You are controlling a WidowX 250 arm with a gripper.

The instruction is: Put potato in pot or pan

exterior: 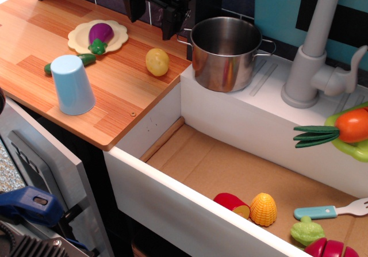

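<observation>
The potato (pixel 157 61), a small smooth pale-yellow egg shape, lies on the wooden counter (pixel 34 33) near its right edge. The pot (pixel 221 67), shiny steel with two side loop handles, stands just right of it on the white ledge at the sink's back left corner; its inside looks empty. My black gripper (pixel 152 14) hangs at the top of the view, behind and above the potato and left of the pot. Its fingers (pixel 171 21) are spread apart and hold nothing.
An upturned light-blue cup (pixel 73 84) stands front left, a green vegetable (pixel 86 59) behind it, and a yellow plate (pixel 118 38) bears a purple eggplant (pixel 101 34). The sink (pixel 190 153) holds corn (pixel 263 209), a fork (pixel 330 211) and other toys. A grey faucet (pixel 313 56) stands right.
</observation>
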